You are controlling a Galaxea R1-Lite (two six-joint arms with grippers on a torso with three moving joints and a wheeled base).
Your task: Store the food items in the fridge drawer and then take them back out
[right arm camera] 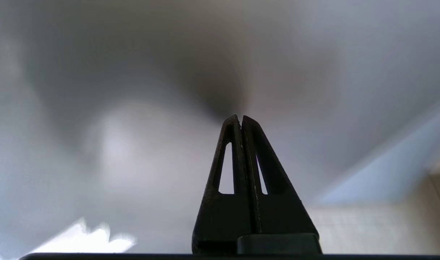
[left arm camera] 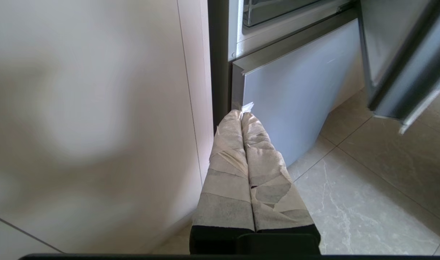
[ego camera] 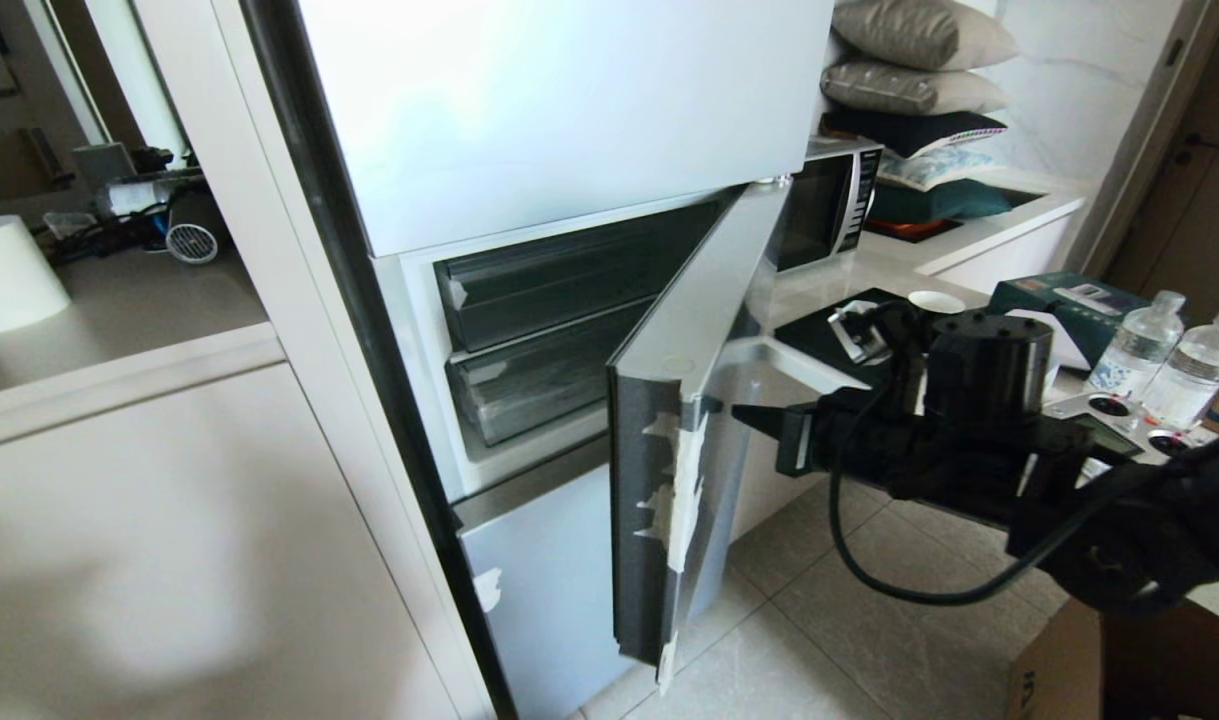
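Fridge: tall pale glossy unit [ego camera: 569, 110] set between cream cabinet panels; the upper door is shut.

Middle door: the door [ego camera: 684, 350] of the middle section stands swung open toward the robot's right, its dark inner edge facing the camera, with torn white tape patches [ego camera: 681, 480] stuck along that edge.

Fridge drawer: the fridge drawer [ego camera: 539, 385] sits in the opened middle section, the lower of two stacked bins. It is a wide transparent bin, dark and smoky in this light, pushed fully in. Whether anything lies inside cannot be told through its front.

Upper tray: a shallower clear tray [ego camera: 569, 275] sits directly above the drawer, also pushed in.

Lowest panel: glossy pale blue-grey front [ego camera: 539, 590] below the drawer, shut, with a scrap of white tape near its left edge.

Food items: not visible in any view.

Right gripper: the right gripper [ego camera: 744, 417] reaches in level from the right, its black fingers pressed together and holding nothing, the tip just beside the outer face of the open door near the taped edge. Contact cannot be confirmed.

Left gripper: the left gripper [left arm camera: 242, 115] hangs low near the floor, tape-wrapped fingers closed together and empty, pointing at the left corner of the lowest panel.

Counter: behind the door, a microwave [ego camera: 824, 200], stacked pillows [ego camera: 914, 60] and two water bottles [ego camera: 1169, 360].
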